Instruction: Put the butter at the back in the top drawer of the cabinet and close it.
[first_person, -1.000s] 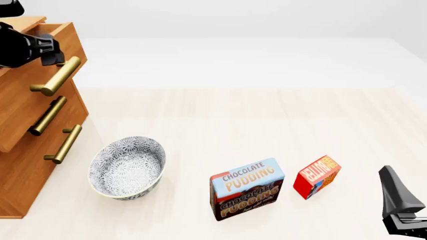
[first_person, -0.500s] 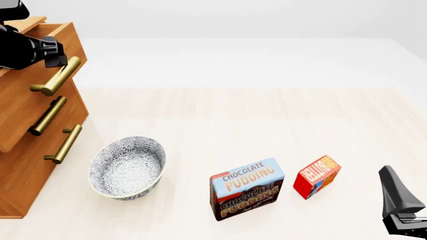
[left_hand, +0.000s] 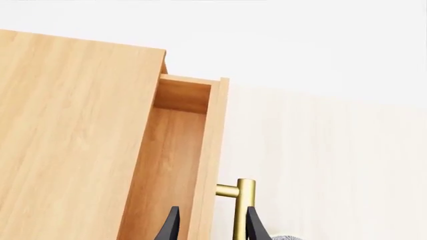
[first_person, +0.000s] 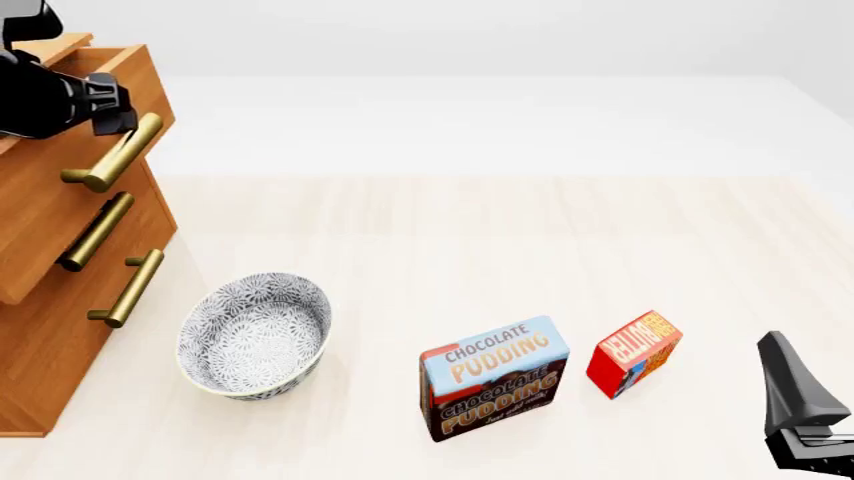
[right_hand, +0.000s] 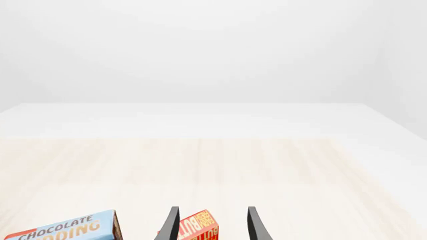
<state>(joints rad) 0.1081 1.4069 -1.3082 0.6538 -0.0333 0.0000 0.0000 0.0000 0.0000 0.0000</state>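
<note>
The butter (first_person: 635, 353) stands on the desk (first_person: 534, 230) in the lower right of the front view, just beside the Chocolate Pudding box (first_person: 494, 378) and not touching it. I have not picked it up yet, and nothing holds it. I judge it waits there because the drawer must be opened first.

The top drawer (first_person: 60, 135) of the cabinet (first_person: 54, 330) is at the upper left of the front view. In the left wrist view I see it pulled out only a little: a narrow strip of its wooden inside (left_hand: 167, 165) shows between the cabinet top and the drawer front. I think this gap is too small for the butter, so the pulling is not finished.

My left gripper (left_hand: 209, 227) is at the brass handle (left_hand: 241, 210) of this drawer. Its fingers are apart, narrow, and they stand around the handle bar and the edge of the drawer front. I cannot tell if they press the bar or only stand beside it. In the front view the black gripper body (first_person: 54, 95) is just left of the upper end of the handle.

My right gripper (right_hand: 211, 225) hangs low at the lower right of the front view, near the butter. Its fingers are parted and hold nothing. In the right wrist view the butter appears between them, but farther away, not touched.

The patterned bowl (first_person: 254, 335) sits in front of the cabinet, well apart from the butter.
</note>
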